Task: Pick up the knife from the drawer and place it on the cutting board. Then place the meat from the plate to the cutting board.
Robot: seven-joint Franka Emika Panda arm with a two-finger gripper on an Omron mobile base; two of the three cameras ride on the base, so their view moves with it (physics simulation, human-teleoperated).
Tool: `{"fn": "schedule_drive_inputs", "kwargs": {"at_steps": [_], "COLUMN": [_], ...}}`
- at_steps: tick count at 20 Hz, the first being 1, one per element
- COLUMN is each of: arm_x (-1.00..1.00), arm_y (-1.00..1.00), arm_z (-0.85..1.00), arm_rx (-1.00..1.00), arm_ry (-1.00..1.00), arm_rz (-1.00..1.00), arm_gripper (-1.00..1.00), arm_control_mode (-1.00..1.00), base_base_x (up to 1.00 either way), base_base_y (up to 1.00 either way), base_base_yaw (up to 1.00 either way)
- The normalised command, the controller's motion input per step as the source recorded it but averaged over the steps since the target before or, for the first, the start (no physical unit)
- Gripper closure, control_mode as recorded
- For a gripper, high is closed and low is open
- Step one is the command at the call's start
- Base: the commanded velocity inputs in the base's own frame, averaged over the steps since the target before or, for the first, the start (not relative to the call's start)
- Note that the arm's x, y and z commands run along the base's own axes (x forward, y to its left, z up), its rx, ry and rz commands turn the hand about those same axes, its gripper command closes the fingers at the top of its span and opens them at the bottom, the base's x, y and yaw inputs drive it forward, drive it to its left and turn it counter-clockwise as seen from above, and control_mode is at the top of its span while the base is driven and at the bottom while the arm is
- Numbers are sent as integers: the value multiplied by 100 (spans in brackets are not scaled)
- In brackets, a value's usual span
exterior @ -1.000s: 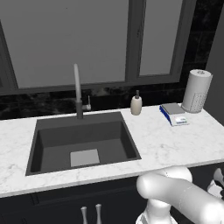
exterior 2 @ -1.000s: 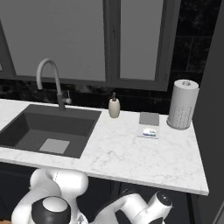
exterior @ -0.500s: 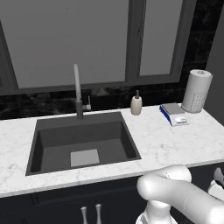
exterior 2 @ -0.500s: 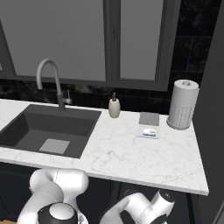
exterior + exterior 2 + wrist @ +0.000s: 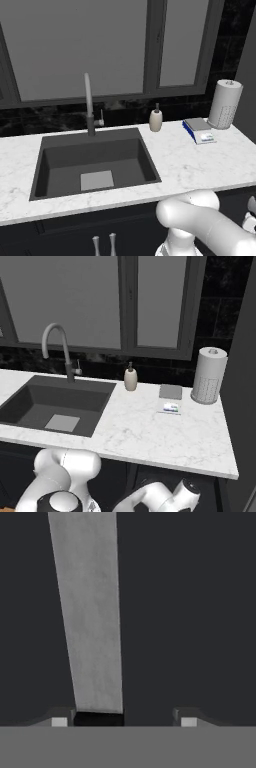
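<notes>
In the hand view the knife [image 5: 90,612] lies on the dark drawer floor [image 5: 190,612]. Its grey blade runs away from me and the dark start of its handle sits at the bottom. My gripper [image 5: 123,719] hangs right over it, open. The left fingertip [image 5: 60,720] is next to the handle and the right fingertip [image 5: 188,720] stands well apart from it. My arm [image 5: 200,225] bends down below the counter front. The cutting board, the plate and the meat are out of view.
A white marble counter [image 5: 200,165] holds a dark sink [image 5: 95,165] with a grey faucet [image 5: 89,100]. A soap bottle [image 5: 156,119], a small blue-edged kitchen scale and a paper towel roll [image 5: 225,104] stand to the right.
The arm's lower links have shifted a little at the bottom of the right base view. Everything on the counter stays as it was.
</notes>
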Motion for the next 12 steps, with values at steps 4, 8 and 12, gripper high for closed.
{"fn": "schedule_drive_inputs", "kwargs": {"at_steps": [4,8,12], "arm_x": [-4,-6,-16], "arm_y": [12,1,-1], "arm_z": [-1,22,78], "arm_rx": [0,0,0], "arm_ry": [0,0,-2], "arm_rz": [0,0,1], "arm_gripper": [100,100,100], "arm_control_mode": [-100,-100,-100], "base_base_x": [0,0,0], "base_base_y": [0,0,0], "base_base_yaw": [0,0,0]}}
